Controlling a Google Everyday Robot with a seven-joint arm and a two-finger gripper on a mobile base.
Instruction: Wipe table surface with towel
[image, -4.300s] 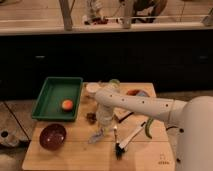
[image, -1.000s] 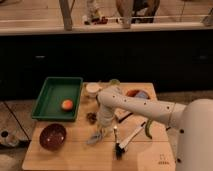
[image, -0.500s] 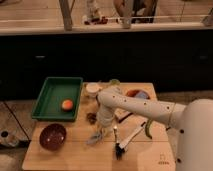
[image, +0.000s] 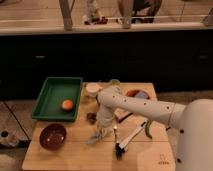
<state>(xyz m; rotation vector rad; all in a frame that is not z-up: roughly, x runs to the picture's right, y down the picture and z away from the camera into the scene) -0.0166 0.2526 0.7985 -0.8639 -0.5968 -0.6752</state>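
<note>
A pale crumpled towel (image: 96, 136) lies on the wooden table (image: 75, 152), near its middle front. My gripper (image: 102, 127) hangs at the end of the white arm (image: 140, 106), pointing down right above the towel and touching or nearly touching its top. The arm reaches in from the right across the table.
A green tray (image: 56, 97) with an orange fruit (image: 67, 104) stands at the left. A dark red bowl (image: 52, 136) sits front left. A white cup (image: 92, 89), a plate (image: 137, 93), a small dark object (image: 91, 117), a black brush (image: 127, 141) and a green item (image: 149, 129) surround the arm.
The arm and gripper have shifted slightly right and toward the front over the towel since the earliest frame; over the last second almost nothing has moved.
</note>
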